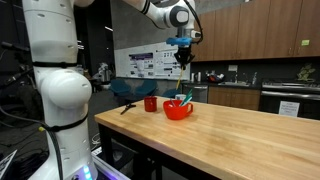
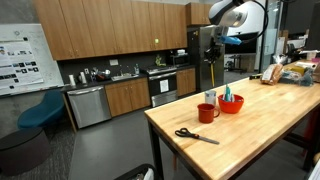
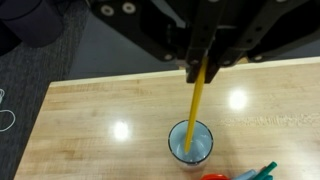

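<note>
My gripper (image 3: 200, 68) is shut on a thin yellow stick (image 3: 196, 110), which hangs straight down from the fingers. In the wrist view its lower end lines up with the mouth of a pale cup (image 3: 190, 142) that stands upright on the wooden table (image 3: 100, 110). In both exterior views the gripper (image 2: 213, 55) (image 1: 183, 57) hangs well above the table, and the stick (image 2: 213, 78) ends above the cup (image 2: 207, 112) (image 1: 151, 103). A red bowl (image 2: 231, 103) (image 1: 178, 109) with teal things in it stands right beside the cup.
Black-handled scissors (image 2: 195, 135) (image 1: 127, 106) lie on the table near its end. Boxes and clutter (image 2: 290, 72) sit at the table's far end. Kitchen cabinets and a dishwasher (image 2: 88, 105) line the wall behind.
</note>
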Tool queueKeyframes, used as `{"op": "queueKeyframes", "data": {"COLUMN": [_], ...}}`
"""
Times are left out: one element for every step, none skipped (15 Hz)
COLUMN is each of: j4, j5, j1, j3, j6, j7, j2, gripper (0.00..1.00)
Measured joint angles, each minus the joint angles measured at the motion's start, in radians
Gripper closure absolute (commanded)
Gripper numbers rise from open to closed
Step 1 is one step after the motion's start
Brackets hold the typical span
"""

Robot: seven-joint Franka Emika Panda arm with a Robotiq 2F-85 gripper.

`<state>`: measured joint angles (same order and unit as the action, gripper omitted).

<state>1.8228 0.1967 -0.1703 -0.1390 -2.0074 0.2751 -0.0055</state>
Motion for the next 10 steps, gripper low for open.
{"op": "queueKeyframes", "data": {"j4": [0.023, 0.047, 0.07, 0.093, 0.117, 0.14, 0.164, 0.184, 0.202, 0.217], "j5": [0.019, 0.039, 0.057, 0.071, 0.08, 0.081, 0.081, 0.081, 0.081, 0.081], "j1": [-0.003, -0.004, -0.005, -0.006, -0.007, -0.007, -0.009, -0.01, -0.011, -0.011], "j3": [-0.01, -0.02, -0.03, -0.039, -0.049, -0.057, -0.064, -0.07, -0.075, -0.08], "j6": [0.0, -0.002, -0.003, -0.007, -0.014, -0.03, -0.055, -0.081, -0.103, -0.126], "j7": [0.008, 0.017, 0.026, 0.033, 0.035, 0.035, 0.035, 0.035, 0.035, 0.035], "j2": [-0.013, -0.026, -0.038, -0.049, -0.058, -0.068, -0.076, -0.082, -0.085, -0.085], "gripper": [0.98, 0.98, 0.98, 0.98, 0.98, 0.98, 0.98, 0.98, 0.98, 0.98]}}
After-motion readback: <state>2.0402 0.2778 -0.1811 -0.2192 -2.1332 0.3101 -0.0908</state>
